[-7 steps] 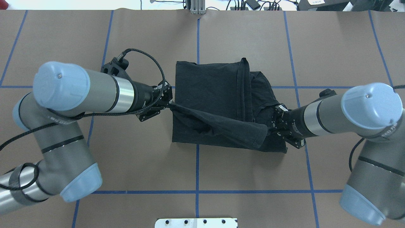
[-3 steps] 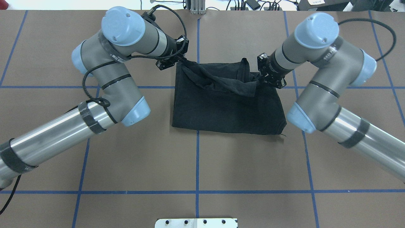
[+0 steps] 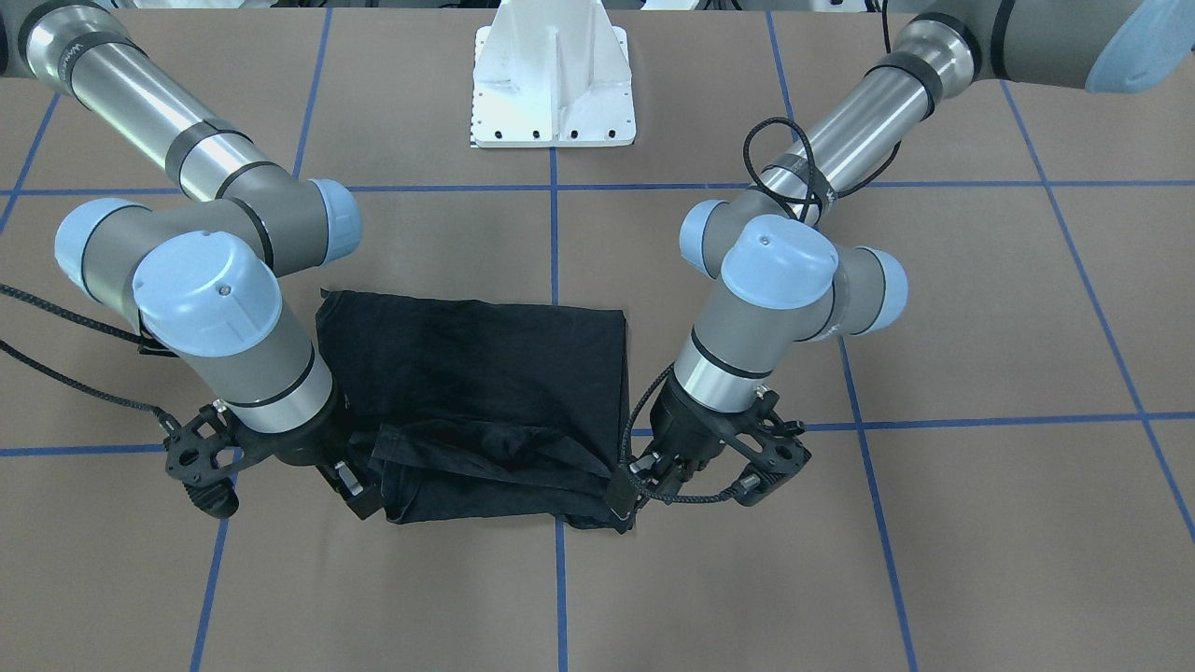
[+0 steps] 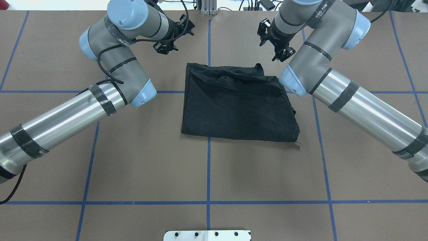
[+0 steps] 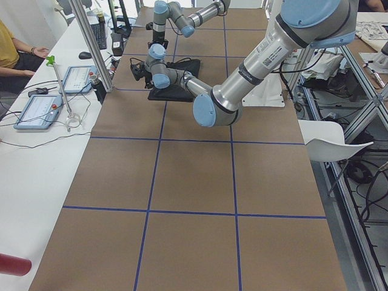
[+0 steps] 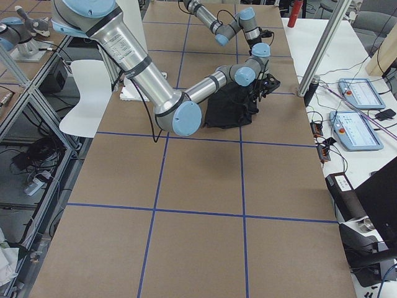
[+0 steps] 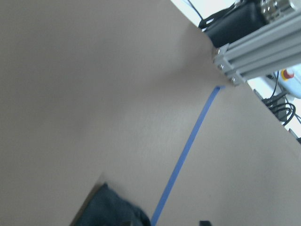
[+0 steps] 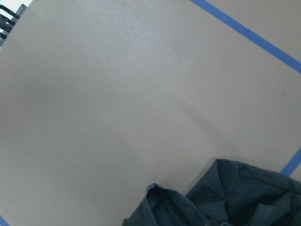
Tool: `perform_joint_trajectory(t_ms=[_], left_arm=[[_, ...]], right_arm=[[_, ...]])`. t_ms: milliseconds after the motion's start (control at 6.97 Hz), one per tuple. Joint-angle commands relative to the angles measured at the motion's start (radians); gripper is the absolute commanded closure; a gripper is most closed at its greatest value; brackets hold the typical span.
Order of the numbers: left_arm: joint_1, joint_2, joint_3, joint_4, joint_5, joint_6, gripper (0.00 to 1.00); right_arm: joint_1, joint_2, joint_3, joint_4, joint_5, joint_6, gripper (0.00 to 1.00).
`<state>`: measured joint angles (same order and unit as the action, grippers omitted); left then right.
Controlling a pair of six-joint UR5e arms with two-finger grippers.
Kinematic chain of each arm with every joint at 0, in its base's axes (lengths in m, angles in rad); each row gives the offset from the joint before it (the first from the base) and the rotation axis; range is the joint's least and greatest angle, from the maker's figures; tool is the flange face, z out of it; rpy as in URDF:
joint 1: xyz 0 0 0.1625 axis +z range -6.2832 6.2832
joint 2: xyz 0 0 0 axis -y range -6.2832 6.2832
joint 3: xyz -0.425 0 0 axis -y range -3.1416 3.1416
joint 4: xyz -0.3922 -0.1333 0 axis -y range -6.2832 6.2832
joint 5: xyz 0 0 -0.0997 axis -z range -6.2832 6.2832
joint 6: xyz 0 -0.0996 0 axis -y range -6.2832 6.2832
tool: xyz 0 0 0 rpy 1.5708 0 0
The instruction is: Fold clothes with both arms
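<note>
Overhead, left gripper [image 4: 165, 49] and right gripper [image 4: 283, 54] off T-shirt [image 4: 237, 107]; wrist views, its edge.

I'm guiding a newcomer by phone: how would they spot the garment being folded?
Find the brown table gridded with blue tape. Near its middle, between the left arm and the right arm, lies the black T-shirt, folded into a rough rectangle. It is the only soft, dark cloth; its neighbours are grey metal tubes.
</note>
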<state>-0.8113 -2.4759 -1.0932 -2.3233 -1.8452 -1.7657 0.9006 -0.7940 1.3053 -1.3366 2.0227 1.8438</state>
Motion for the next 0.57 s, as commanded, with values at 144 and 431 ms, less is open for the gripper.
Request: perform_joint_trajectory(t_ms=[144,431], left_arm=[[-0.025,0.018,-0.048,-0.001,-0.041,0.026,0.0],[-0.039,0.156,-0.277,0.115,-0.052,0.267,0.0]], right_arm=[[0.011,0.001,0.02,-0.007,0.007,-0.008,0.0],[0.04,-0.083,0.082,-0.016,0.008,-0.198,0.0]])
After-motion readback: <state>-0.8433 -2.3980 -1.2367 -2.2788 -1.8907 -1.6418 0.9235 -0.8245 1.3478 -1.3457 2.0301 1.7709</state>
